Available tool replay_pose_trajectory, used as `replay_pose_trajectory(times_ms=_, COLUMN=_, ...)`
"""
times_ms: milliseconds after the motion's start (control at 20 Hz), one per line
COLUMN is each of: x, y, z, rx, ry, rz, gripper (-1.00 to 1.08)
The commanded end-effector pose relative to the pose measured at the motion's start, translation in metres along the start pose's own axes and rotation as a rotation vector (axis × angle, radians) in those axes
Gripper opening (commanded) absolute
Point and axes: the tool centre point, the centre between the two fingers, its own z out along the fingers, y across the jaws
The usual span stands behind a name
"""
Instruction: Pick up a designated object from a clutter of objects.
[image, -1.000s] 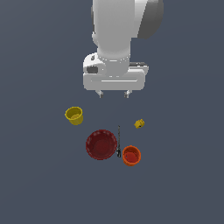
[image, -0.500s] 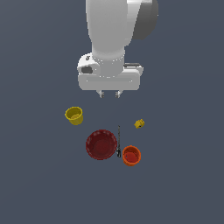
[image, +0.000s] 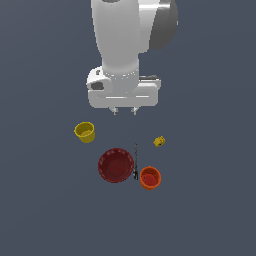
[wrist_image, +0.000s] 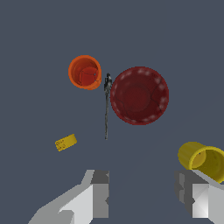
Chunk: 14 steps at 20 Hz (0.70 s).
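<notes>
The dark red bowl sits untouched among the clutter, touching the thin black tool beside the orange cup, while the gripper hovers above, jaws spread and empty; the approach presumably calls for descending over its rim.

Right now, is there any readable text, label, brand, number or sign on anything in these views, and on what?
None: no readable text in either view.
The dark red bowl, orange cup, yellow cup, yellow block, black tool and gripper carry no readable markings.
</notes>
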Motion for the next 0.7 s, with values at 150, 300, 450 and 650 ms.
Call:
replay_pose_trajectory(times_ms=150, x=0.011, y=0.004, z=0.014, rx=0.052, ry=-0.001, rz=-0.026, gripper=0.28)
replay_pose_trajectory(times_ms=300, x=0.019, y=0.008, z=0.024, rx=0.092, ry=0.003, rz=-0.045, gripper=0.28)
replay_pose_trajectory(times_ms=450, x=0.029, y=0.013, z=0.037, rx=0.138, ry=0.010, rz=-0.065, gripper=0.28)
replay_pose_trajectory(times_ms=650, x=0.042, y=0.022, z=0.055, rx=0.201, ry=0.028, rz=-0.090, gripper=0.28)
